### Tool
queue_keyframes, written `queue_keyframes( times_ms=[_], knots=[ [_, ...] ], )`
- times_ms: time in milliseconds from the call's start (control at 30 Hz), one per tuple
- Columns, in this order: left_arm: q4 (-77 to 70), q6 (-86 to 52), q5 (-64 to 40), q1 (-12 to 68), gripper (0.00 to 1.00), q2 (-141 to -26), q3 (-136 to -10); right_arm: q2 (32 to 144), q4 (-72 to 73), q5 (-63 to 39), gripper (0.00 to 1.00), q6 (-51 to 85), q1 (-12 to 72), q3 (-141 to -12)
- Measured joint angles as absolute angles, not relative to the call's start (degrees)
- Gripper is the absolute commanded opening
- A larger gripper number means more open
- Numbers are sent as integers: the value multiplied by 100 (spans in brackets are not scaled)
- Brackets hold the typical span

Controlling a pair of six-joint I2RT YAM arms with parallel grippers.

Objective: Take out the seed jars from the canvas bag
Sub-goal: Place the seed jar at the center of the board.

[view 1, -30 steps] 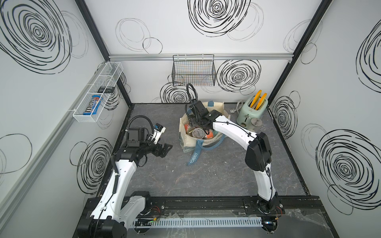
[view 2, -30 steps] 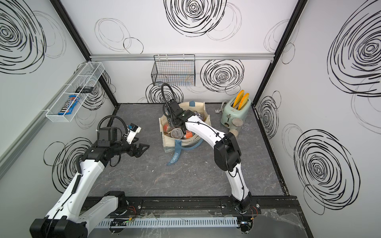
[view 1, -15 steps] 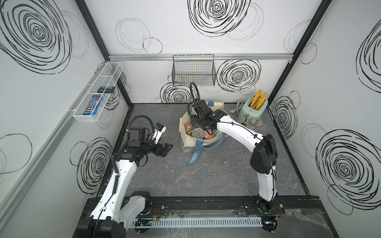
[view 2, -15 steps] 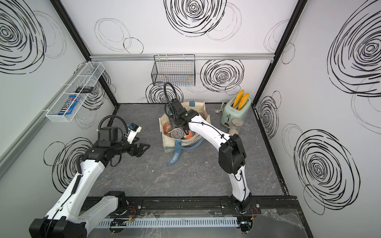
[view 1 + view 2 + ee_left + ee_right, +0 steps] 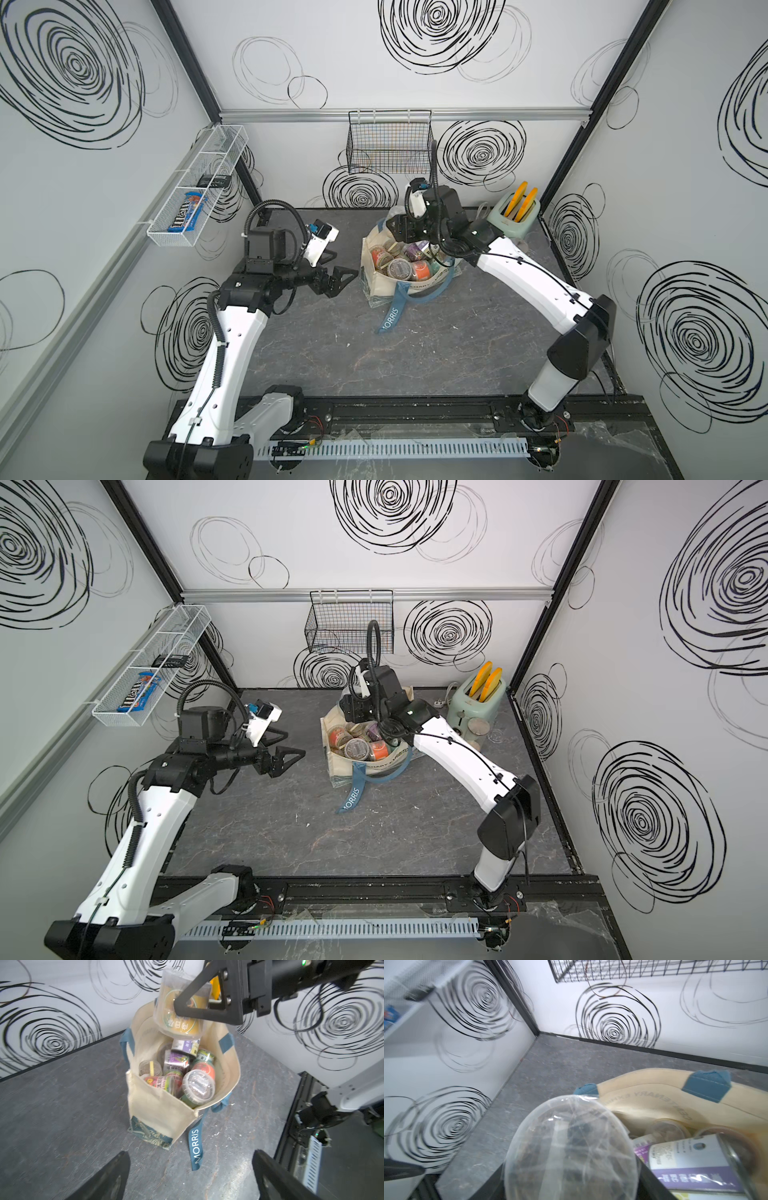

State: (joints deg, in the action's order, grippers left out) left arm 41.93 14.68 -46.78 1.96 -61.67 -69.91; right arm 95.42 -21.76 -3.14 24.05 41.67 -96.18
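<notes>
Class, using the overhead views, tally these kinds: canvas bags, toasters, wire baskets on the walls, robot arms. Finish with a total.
Canvas bag: 1
Toaster: 1
Wire baskets, white and black: 2
Robot arms, left and right: 2
Total: 6

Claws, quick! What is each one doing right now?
Left claw: open, empty.
Right claw: closed on a seed jar above the canvas bag.
</notes>
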Motion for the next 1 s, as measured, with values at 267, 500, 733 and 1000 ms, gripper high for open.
queue_keyframes(
  times_ms=[267, 500, 733, 1000],
  knots=[
    [4123, 928, -5408, 137, 96, -6346, -7258, 8735, -30, -2008, 70, 4331, 3903, -7894],
    [3811, 502, -5946, -152, 96, -6346, -7181, 8674, 1203, -2620, 71, 6080, 3865, -7260],
    [3142, -211, -6235, -331, 96, -6145, -6622, 8508, 2106, -2838, 71, 7583, 4097, -6742],
    [2067, -1076, -6003, -659, 96, -6023, -6012, 8823, 2447, -3028, 71, 8591, 4469, -6746]
  ],
)
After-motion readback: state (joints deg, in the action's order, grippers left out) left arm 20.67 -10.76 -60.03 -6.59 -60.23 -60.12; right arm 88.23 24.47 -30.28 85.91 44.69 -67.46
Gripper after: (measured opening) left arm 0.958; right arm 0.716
